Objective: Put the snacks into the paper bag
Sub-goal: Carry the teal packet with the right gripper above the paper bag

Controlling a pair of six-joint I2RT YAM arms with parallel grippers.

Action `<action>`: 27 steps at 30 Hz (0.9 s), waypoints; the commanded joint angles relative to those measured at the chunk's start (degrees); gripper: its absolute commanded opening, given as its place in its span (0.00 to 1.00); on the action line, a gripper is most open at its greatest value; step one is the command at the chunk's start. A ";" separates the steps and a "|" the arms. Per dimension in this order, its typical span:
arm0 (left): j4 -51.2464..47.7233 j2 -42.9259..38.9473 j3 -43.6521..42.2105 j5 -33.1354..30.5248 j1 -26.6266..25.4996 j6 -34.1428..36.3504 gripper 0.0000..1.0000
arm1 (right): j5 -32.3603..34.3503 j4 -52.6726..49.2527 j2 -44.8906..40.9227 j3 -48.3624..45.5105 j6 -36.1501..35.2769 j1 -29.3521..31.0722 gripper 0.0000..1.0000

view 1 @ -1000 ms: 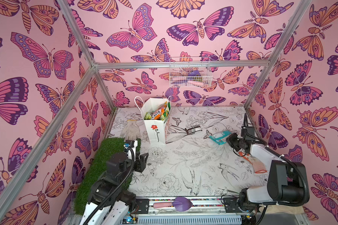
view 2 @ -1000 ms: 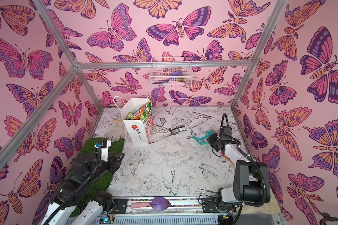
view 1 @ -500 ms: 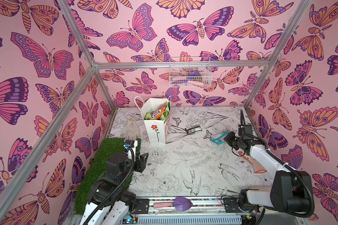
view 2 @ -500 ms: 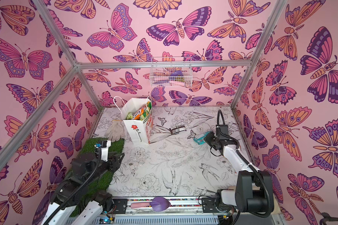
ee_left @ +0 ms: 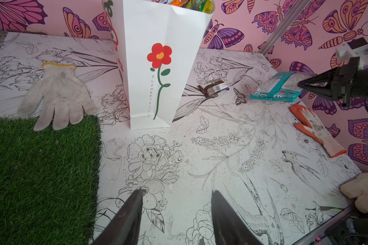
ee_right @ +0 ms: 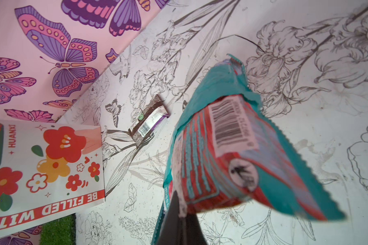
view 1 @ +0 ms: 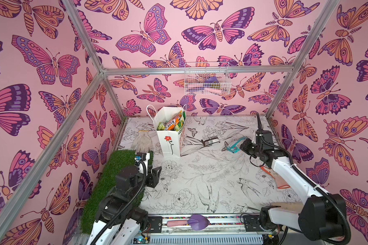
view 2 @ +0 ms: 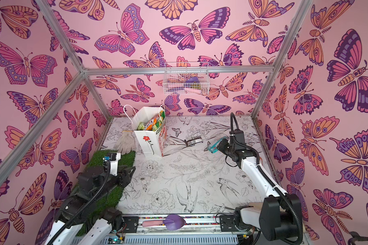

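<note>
In both top views my right end effector is clamped on the teal packet at the table's far right. The paper bag stands far left with snacks inside.

Left wrist view: my left end effector hangs half open and empty.

Right wrist view: the dark brown bar lies between packet and bag.

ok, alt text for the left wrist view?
A white flower-print bag stands upright on the table, snacks showing at its mouth. Near it a brown bar lies flat, and the right claw grips a teal packet. The left claw hangs open and empty in the foreground; a white glove overlaps a grass mat.
</note>
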 commanded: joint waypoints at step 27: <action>-0.49 -0.80 -0.51 -0.80 -0.27 -0.40 0.54 | 15.81 -8.29 1.80 29.01 -20.26 26.38 0.00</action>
